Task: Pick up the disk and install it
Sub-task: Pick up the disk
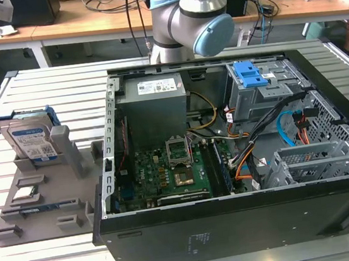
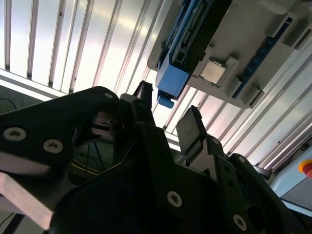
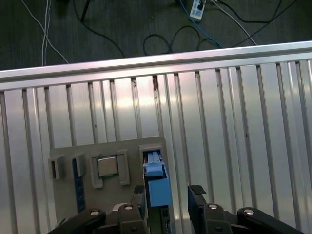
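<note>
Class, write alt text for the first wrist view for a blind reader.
The open dark tool hangs above the blue-framed metal disk, which stands on edge in a grey plastic holder beside a small square silver chip, on a ribbed aluminium table.

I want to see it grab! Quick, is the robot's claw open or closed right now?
Gripper: open, holding nothing; its fingers are apart above the disk, not gripping it.

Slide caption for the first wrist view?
Open gripper above the blue-railed disk standing in its grey holder, square chip beside it, on a slatted table.
</note>
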`<state>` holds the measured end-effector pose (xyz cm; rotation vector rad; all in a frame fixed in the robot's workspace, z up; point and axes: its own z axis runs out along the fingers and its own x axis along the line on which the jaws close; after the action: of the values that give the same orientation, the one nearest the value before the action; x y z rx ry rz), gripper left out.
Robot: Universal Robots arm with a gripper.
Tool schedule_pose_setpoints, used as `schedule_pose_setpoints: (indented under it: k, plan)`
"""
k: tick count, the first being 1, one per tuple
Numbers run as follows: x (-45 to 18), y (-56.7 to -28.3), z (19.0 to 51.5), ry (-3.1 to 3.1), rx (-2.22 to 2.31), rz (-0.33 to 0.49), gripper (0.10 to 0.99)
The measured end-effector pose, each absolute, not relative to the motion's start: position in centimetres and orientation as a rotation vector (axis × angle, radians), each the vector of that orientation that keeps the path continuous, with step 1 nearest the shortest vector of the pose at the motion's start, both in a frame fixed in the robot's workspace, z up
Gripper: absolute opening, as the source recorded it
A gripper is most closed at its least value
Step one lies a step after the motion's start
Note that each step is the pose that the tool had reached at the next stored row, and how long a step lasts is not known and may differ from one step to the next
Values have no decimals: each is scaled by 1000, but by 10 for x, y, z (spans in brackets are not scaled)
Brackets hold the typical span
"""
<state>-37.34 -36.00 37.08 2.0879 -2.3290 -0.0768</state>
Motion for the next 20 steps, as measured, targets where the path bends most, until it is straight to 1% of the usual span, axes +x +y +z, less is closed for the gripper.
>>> schedule_pose_setpoints:
  k: [7, 20]
  plan:
    - [-373, -360, 366, -2329, 2088, -77, 482]
    - [-367, -360, 345, -2301, 2107, -63, 482]
